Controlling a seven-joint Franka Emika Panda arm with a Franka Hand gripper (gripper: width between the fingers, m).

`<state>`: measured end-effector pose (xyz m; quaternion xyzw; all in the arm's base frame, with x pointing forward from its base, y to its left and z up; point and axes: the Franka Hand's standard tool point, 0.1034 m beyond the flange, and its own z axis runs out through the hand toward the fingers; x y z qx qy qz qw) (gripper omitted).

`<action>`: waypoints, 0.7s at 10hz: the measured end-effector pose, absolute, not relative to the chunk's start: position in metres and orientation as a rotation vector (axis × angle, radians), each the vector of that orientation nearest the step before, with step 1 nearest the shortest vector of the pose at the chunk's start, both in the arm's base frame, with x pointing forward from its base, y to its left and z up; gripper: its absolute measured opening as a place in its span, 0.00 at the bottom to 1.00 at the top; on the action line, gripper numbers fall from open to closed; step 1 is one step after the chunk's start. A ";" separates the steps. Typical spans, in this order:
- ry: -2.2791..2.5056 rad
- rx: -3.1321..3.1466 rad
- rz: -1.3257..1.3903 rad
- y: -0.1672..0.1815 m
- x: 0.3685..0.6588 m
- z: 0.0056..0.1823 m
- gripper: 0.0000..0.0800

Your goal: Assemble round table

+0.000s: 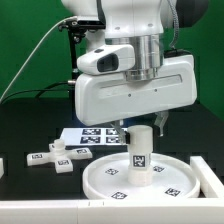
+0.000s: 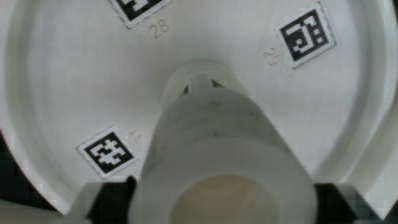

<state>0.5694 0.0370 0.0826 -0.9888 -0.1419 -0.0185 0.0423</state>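
Note:
The large rimmed round disc lies flat on the black table at the front. The short thick cylinder leg stands upright on its middle. My gripper is straight above the leg, with its fingers down round the leg's top. In the wrist view the leg fills the middle, and a dark pad is at each side of its top end. The gripper is closing on the leg. The disc spreads out beneath with several tags. The cross-shaped foot lies on the table at the exterior view's left.
The marker board lies behind the disc, partly hidden by the arm. A white bar runs along the front edge, and another white block stands at the exterior view's right of the disc.

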 end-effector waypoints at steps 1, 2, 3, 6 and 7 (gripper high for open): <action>-0.337 -3.036 -0.052 0.037 0.569 0.082 0.50; -0.229 -3.045 -0.047 0.037 0.569 0.082 0.50; -0.108 -3.053 -0.044 0.037 0.570 0.082 0.50; 0.522 -3.021 -0.043 0.035 0.572 0.082 0.50; 0.705 -2.986 -0.035 0.035 0.572 0.082 0.50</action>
